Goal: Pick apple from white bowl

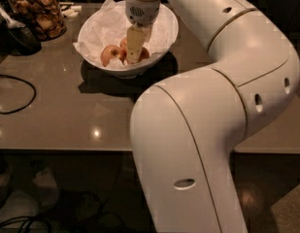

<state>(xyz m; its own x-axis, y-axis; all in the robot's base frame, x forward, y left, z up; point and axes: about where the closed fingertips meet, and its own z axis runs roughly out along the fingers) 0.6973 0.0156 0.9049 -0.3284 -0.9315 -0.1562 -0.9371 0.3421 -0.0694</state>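
Note:
The white bowl, lined with crumpled white paper, stands at the back of the grey table and holds three apples. The apple, the palest one with a reddish blush, lies at the bowl's left front. A redder apple lies behind it and a reddish-orange one to the right. My gripper reaches straight down into the bowl between these apples, just right of the pale apple. It hides what lies under it.
A glass jar of brown snacks and a dark object stand at the table's back left. A black cable loops on the left. My large white arm fills the right foreground and covers the table's right side.

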